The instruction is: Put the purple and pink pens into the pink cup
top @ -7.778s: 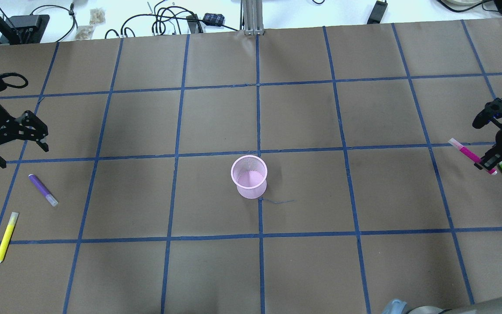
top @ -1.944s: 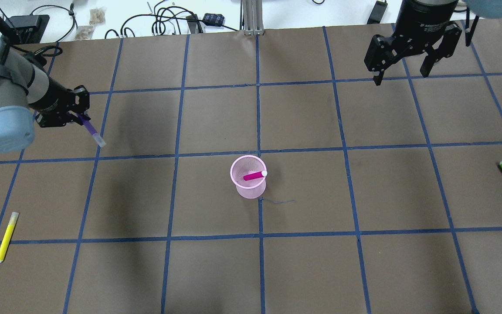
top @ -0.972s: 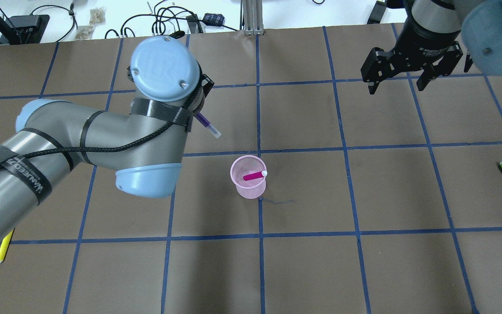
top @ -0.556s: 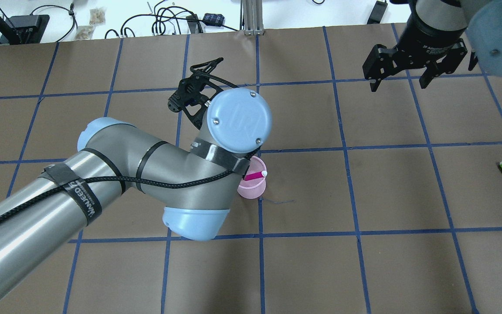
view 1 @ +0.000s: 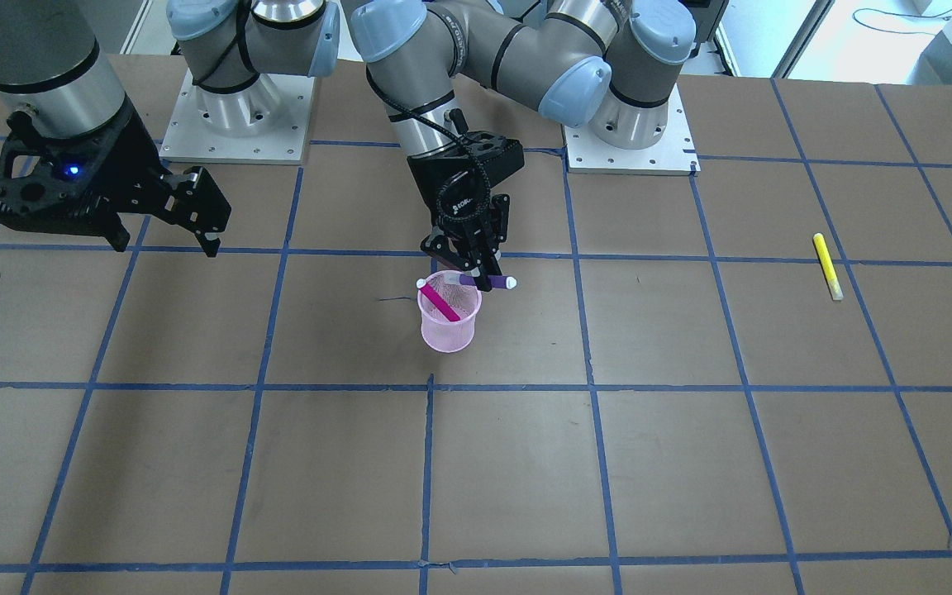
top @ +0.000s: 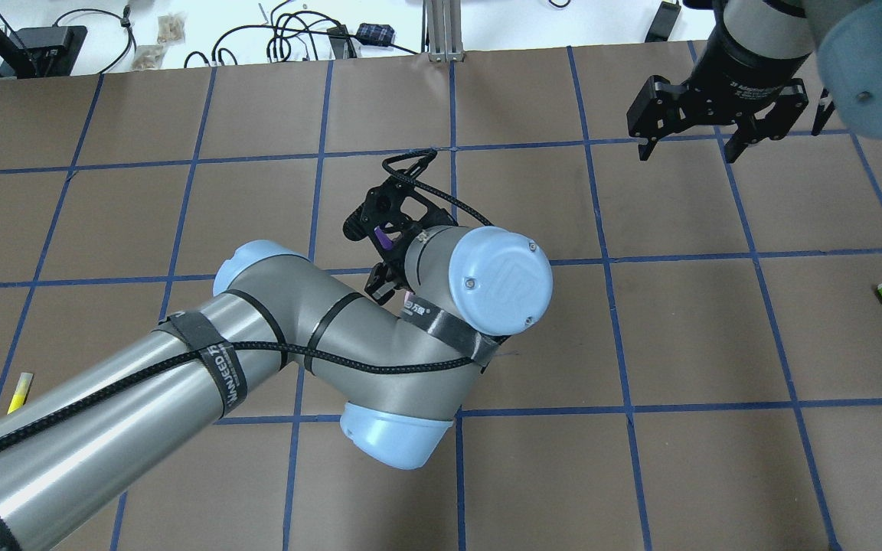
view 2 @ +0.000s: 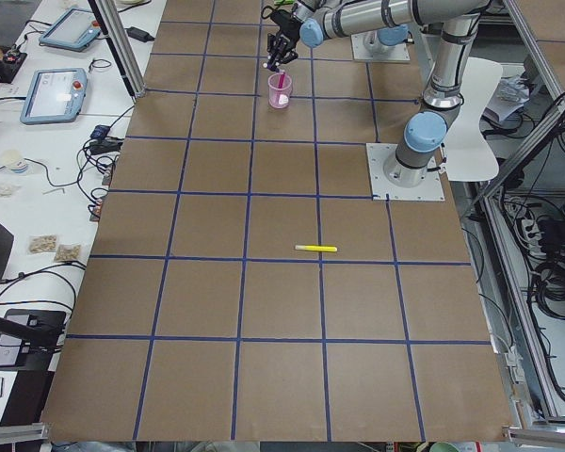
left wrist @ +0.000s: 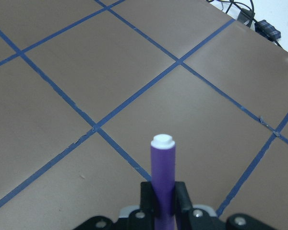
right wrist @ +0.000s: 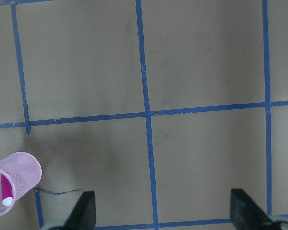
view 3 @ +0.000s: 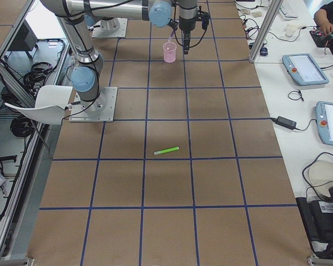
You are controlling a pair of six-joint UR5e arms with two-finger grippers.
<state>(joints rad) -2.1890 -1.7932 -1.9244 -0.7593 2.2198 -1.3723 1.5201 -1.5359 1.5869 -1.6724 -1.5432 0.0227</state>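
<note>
Left hand [view 1: 478, 276] grips purple plastic pen [view 1: 488, 282] over pink mesh cup [view 1: 448, 329].
Pen looks near level: best to tilt it downward, centre on opening, then release.

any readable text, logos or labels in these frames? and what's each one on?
"WANJEED", trailing characters unreadable: black strap on the left arm.
"UR": embossed on that arm's blue joint cap.
White print on the collar above the right tool: too small to read.
White logo on the left tool body: blurred.
</note>
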